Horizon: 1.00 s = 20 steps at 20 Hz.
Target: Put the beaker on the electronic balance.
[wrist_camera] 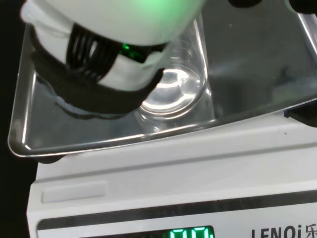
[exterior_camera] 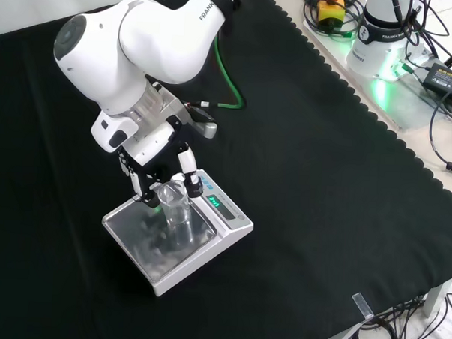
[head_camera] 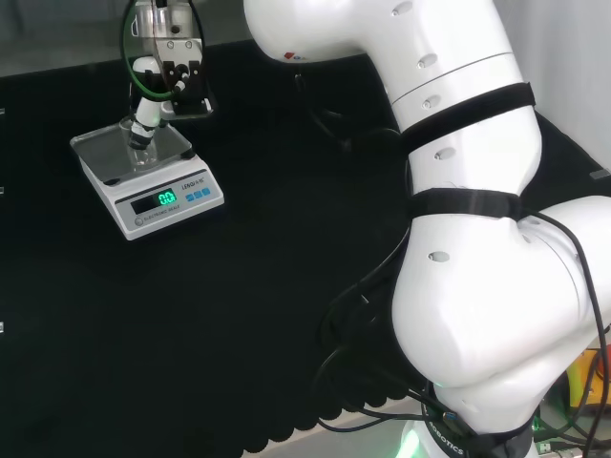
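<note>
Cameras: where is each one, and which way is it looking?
Head view: behind and above the arm's base, looking over the big white links at the balance far left, with the hand above it.
Front view: opposite side, looking down on the cloth; the arm reaches in from the top.
Wrist view: at the wrist, looking past the fingers onto the beaker.
Shared: head and front views both show the hand around the beaker on the balance pan.

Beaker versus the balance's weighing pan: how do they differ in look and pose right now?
The beaker is clear and stands upright, a narrow cylinder; the weighing pan is shiny metal, flat and broad. The hand has fingers round the beaker, while the pan lies bare of the hand on the white balance. Both gleam with reflections, and the beaker is over the pan; contact is unclear.
</note>
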Each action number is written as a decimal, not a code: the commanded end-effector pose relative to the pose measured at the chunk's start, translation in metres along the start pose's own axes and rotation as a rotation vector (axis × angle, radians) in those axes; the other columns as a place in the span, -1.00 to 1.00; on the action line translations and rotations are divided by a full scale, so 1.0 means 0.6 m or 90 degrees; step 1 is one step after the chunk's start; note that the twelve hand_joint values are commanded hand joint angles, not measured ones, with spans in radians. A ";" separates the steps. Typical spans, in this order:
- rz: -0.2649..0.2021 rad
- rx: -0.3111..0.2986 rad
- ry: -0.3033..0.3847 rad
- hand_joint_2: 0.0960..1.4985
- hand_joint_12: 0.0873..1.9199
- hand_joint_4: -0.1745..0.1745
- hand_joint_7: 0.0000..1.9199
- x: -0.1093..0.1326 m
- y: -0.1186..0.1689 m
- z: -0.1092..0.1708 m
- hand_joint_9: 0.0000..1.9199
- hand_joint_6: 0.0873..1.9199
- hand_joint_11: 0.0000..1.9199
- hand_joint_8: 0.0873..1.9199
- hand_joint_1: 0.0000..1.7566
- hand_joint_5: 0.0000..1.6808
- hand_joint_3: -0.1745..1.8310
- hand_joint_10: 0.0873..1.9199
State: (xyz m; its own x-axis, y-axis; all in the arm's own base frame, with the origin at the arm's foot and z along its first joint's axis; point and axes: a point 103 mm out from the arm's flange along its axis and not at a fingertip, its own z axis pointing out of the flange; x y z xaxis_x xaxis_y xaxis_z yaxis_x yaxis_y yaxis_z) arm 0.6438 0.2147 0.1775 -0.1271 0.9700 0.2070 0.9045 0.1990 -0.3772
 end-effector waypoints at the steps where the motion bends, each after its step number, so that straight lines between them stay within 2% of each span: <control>1: 0.003 0.004 -0.002 -0.44 0.11 0.93 0.92 -0.004 0.003 0.009 0.96 -0.58 0.10 -0.94 0.34 0.71 0.04 -0.99; 5: 0.002 0.003 0.000 -0.44 0.11 0.94 0.92 -0.003 0.004 0.009 0.96 -0.58 0.10 -0.94 0.34 0.71 0.04 -0.99; 8: -0.012 0.017 0.010 -0.43 0.12 0.96 0.91 -0.002 0.001 0.004 0.96 -0.57 0.09 -0.94 0.34 0.71 0.03 -1.00; 9: -0.018 0.037 0.008 -0.42 0.17 0.60 0.81 0.000 0.001 0.001 0.86 -0.56 0.00 -0.98 0.26 0.60 -0.03 -1.00; 10: -0.020 0.055 0.000 -0.39 0.24 0.23 0.69 0.003 0.000 -0.003 0.75 -0.50 -0.10 -1.00 0.20 0.46 -0.10 -1.00; 11: -0.021 0.061 -0.008 -0.38 0.32 -0.08 0.39 0.006 -0.002 -0.007 0.47 -0.55 -0.30 -1.00 0.07 0.07 -0.20 -1.00; 12: -0.021 0.064 -0.014 -0.34 0.39 -0.28 0.09 0.008 -0.004 -0.012 0.19 -0.65 -0.48 -1.00 -0.02 -0.27 -0.30 -1.00; 13: -0.020 0.073 -0.018 -0.30 0.44 -0.39 -0.10 0.010 -0.004 -0.015 0.01 -0.74 -0.61 -1.00 -0.09 -0.49 -0.40 -1.00; 14: -0.018 0.080 -0.024 -0.29 0.45 -0.40 -0.40 0.012 -0.005 -0.018 -0.27 -0.87 -0.77 -1.00 -0.17 -0.71 -0.47 -1.00; 16: -0.015 0.093 -0.032 -0.26 0.36 -0.37 -0.80 0.015 -0.004 -0.023 -0.67 -1.00 -0.94 -1.00 -0.28 -0.92 -0.58 -1.00; 18: -0.013 0.111 -0.039 -0.24 0.19 -0.33 -0.95 0.018 -0.003 -0.026 -0.88 -1.00 -0.99 -1.00 -0.34 -0.98 -0.65 -1.00; 20: -0.013 0.124 -0.040 -0.23 0.04 -0.30 -0.99 0.021 -0.003 -0.030 -0.97 -1.00 -1.00 -1.00 -0.37 -1.00 -0.70 -1.00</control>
State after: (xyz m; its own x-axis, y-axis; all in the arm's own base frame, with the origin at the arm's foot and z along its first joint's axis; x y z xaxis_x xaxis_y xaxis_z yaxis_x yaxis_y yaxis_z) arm 0.6548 0.2192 0.1925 -0.1548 0.9660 0.2070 0.8739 0.2316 -0.4273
